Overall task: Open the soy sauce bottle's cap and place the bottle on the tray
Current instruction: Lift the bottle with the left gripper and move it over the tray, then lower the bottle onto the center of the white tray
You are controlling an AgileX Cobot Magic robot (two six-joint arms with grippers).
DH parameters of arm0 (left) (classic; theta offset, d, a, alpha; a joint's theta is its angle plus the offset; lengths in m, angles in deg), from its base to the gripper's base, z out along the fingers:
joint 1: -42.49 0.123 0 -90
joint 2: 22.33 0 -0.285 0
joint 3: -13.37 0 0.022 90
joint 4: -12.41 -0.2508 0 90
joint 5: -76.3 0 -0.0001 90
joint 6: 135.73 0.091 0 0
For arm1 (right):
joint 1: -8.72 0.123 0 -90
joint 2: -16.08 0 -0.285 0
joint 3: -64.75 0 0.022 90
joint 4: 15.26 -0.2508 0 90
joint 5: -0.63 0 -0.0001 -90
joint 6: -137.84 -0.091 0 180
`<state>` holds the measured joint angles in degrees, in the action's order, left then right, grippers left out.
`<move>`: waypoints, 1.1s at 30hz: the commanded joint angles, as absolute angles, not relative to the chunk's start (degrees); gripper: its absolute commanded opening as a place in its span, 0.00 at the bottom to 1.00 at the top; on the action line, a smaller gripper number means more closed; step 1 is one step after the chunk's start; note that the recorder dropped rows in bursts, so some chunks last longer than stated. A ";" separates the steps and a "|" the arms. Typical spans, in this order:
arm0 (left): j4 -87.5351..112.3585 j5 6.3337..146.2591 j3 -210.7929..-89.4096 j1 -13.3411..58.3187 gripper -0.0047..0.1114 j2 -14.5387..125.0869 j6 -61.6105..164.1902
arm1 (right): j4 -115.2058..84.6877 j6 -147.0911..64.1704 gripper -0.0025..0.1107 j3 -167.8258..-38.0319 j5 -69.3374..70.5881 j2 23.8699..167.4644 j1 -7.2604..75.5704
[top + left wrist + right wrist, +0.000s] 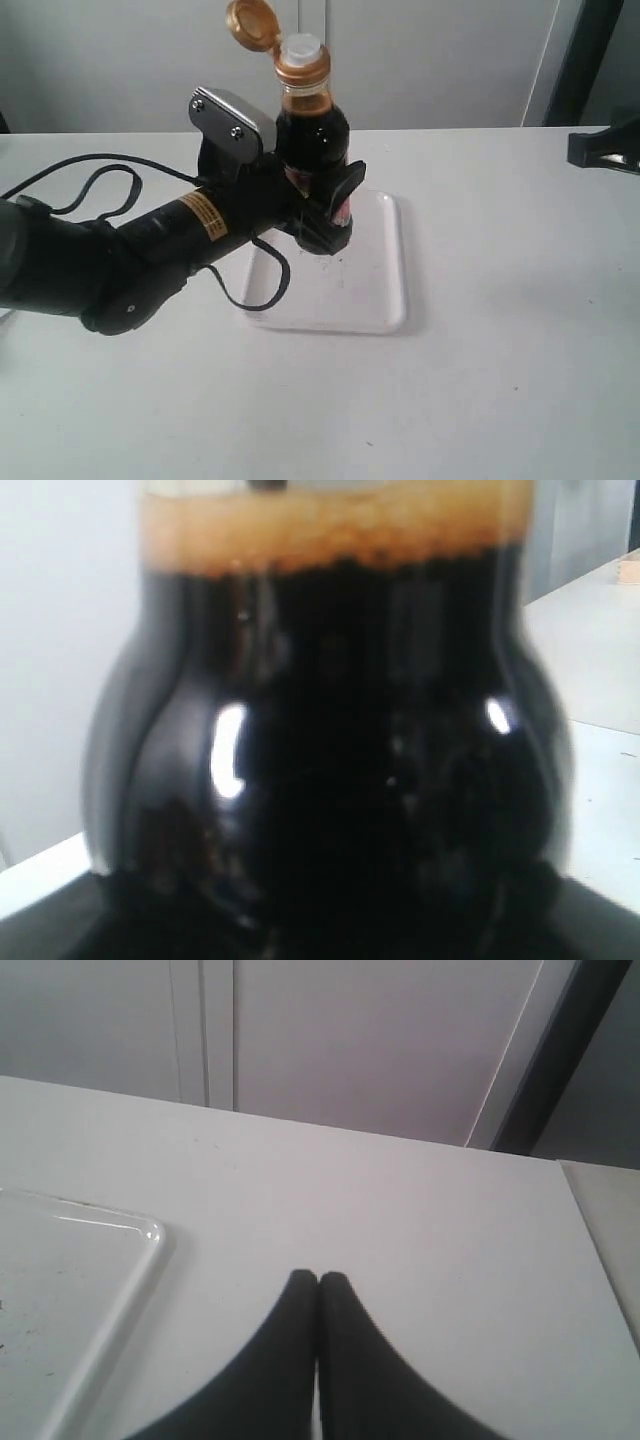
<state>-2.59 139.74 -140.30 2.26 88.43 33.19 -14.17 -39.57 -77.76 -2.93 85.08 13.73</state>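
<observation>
The soy sauce bottle [312, 130] stands upright over the white tray [385, 300], held round its lower body by my left gripper [325, 215], which is shut on it. Its orange-gold cap [250, 24] is flipped open to the left on its hinge, and the white spout [301, 47] is bare. Whether the bottle's base touches the tray is hidden by the fingers. In the left wrist view the dark bottle [330, 760] fills the picture, with brown foam at the neck. My right gripper [319, 1280] is shut on nothing, over bare table beside the tray's corner [150, 1235].
The left arm [130, 255] and its black cable [265, 290] stretch across the table's left side and over the tray's near left edge. The right arm's dark end [605, 148] sits at the far right edge. A wall runs behind the table.
</observation>
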 commanded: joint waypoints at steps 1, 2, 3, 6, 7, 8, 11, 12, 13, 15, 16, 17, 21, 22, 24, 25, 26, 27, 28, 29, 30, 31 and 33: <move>-0.46 145.06 -144.70 2.37 0.04 90.07 33.45 | -14.35 -39.91 0.02 -77.43 -1.94 85.21 13.37; 0.44 144.75 -145.56 2.37 0.04 90.73 33.45 | -14.35 -39.91 0.02 -77.43 -1.94 85.21 13.37; 1.27 144.30 -146.38 2.37 0.04 91.34 33.63 | -14.35 -40.04 0.02 -77.43 -1.96 85.21 13.37; 2.82 143.51 -148.42 2.37 0.04 93.10 33.63 | -14.83 -40.03 0.02 -77.43 -1.96 85.21 13.37; 2.82 143.39 -148.96 2.37 0.04 93.75 33.63 | -14.83 -40.03 0.02 -77.43 -1.96 85.21 13.37; 2.82 143.16 -149.38 2.37 0.04 94.16 33.63 | -15.26 -40.03 0.02 -77.43 -1.84 85.21 13.37; 3.10 142.00 -150.72 2.37 0.04 95.54 34.01 | -15.26 -40.03 0.02 -77.43 -1.84 85.21 13.37; 3.92 141.82 -151.19 2.37 0.04 95.95 34.13 | -15.26 -40.03 0.02 -77.43 -1.84 85.21 13.37; 4.81 141.82 -151.42 2.37 0.04 96.56 34.27 | -15.26 -40.03 0.02 -77.43 -1.84 85.21 13.37; 5.10 142.19 -152.29 2.62 0.04 97.74 34.25 | -15.26 -40.03 0.02 -77.43 -1.70 85.21 13.37; 5.10 142.20 -152.80 2.85 0.04 98.32 34.25 | -15.26 -40.03 0.02 -77.43 -1.56 85.21 13.37; 5.10 142.20 -153.11 3.11 0.04 98.84 34.10 | -15.26 -40.03 0.02 -77.43 -1.56 85.21 13.37; 5.10 142.09 -154.33 3.82 0.04 100.48 34.10 | -15.26 -40.03 0.02 -77.43 -1.56 85.21 13.37; 5.10 142.09 -154.73 3.82 0.04 100.91 34.10 | -15.26 -40.03 0.02 -77.43 -1.56 85.21 13.37; 5.10 141.96 -154.86 4.05 0.04 101.49 34.10 | -15.26 -40.03 0.02 -77.43 -1.42 85.21 13.37; 5.10 142.09 -155.09 4.05 0.04 101.75 34.10 | -15.26 -40.03 0.02 -77.43 -1.42 85.21 13.37; 5.10 142.09 -155.22 4.05 0.04 102.12 34.10 | -15.26 -40.03 0.02 -77.43 -1.25 85.21 13.37; 5.10 141.97 -155.49 4.05 0.04 102.56 34.01 | -15.26 -40.03 0.02 -77.43 -1.25 85.21 13.37; 5.10 141.97 -155.91 4.05 0.04 103.09 34.01 | -15.26 -40.03 0.02 -77.43 -1.25 85.21 13.37; 5.10 141.54 -156.15 4.05 0.04 103.50 34.01 | -15.26 -40.03 0.02 -77.43 -1.25 85.21 13.37; 5.10 140.99 -156.63 4.05 0.04 103.88 34.01 | -15.59 -40.03 0.02 -77.43 -1.35 85.21 13.37; 5.10 140.35 -156.89 4.05 0.04 104.33 34.01 | -15.59 -40.03 0.02 -77.43 -1.35 85.21 13.37; 5.10 139.93 -157.26 4.05 0.04 104.99 34.01 | -15.59 -40.03 0.02 -77.43 -1.35 85.21 13.37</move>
<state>4.71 135.68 -155.79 3.87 105.73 34.02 -15.26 -39.57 -77.76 -2.27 85.08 13.73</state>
